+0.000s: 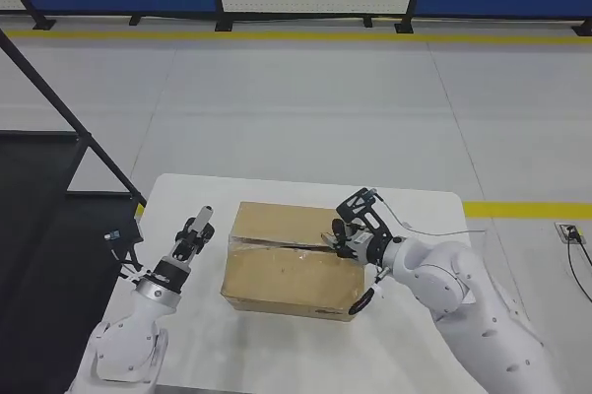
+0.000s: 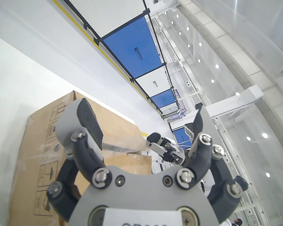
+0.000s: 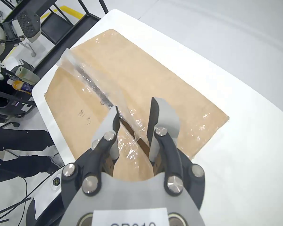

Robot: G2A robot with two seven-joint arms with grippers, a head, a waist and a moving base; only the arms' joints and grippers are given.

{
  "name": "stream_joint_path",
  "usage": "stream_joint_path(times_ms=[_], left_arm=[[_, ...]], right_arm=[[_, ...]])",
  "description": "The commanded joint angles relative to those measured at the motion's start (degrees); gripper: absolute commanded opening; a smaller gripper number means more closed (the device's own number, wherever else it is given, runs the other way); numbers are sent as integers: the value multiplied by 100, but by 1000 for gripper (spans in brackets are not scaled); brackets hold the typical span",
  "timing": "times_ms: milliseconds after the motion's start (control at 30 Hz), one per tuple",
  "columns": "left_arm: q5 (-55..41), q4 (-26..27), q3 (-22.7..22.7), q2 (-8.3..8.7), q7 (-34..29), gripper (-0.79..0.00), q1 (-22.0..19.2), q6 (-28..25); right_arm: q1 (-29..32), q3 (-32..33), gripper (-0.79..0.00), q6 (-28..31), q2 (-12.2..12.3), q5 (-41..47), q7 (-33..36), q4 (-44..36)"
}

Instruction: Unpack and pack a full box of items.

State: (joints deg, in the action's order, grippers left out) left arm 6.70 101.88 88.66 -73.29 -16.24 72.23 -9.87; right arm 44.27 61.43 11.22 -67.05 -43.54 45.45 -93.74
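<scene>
A brown cardboard box (image 1: pixel 286 276) lies in the middle of the white table (image 1: pixel 424 212). A strip of clear tape (image 3: pixel 85 76) is peeled up off the box's top seam and hangs loose above the lid (image 3: pixel 141 71). My right gripper (image 1: pixel 341 236) is over the box's right end. In the right wrist view it (image 3: pixel 134 114) is open, with the loose tape running between its fingers (image 3: pixel 166 114). My left gripper (image 1: pixel 199 229) is held off the box's left end, above the table. It (image 2: pixel 143 121) is open and holds nothing, with the box's printed side (image 2: pixel 44 147) close by.
A black metal frame (image 1: pixel 49 187) stands beyond the table's left edge. A cart with bottles (image 3: pixel 21 81) is on the floor past the table's left edge. Bare table lies on both sides of the box, and a cable (image 1: pixel 581 266) lies on the floor at right.
</scene>
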Motion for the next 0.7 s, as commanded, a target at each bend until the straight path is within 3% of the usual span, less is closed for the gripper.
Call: stream_joint_path(times_ms=[0,100,167,667], left_arm=[[1,-11,-11,2,14,0,5,-9],[-2,-27,-32,5,15,0,2,-20],[-3,-35,-40,7,20,0,-2,-26],[29,-42,-98,31,-27,0,-1,-63]], right_arm=[[-8,-1,-640,-2,-1,15,60,7],[-36,1,-686,6,-2,71,189,28],[-40,12,-785,14,-6,151,198,32],[225,263,-785,243,27,1189,425,-346]])
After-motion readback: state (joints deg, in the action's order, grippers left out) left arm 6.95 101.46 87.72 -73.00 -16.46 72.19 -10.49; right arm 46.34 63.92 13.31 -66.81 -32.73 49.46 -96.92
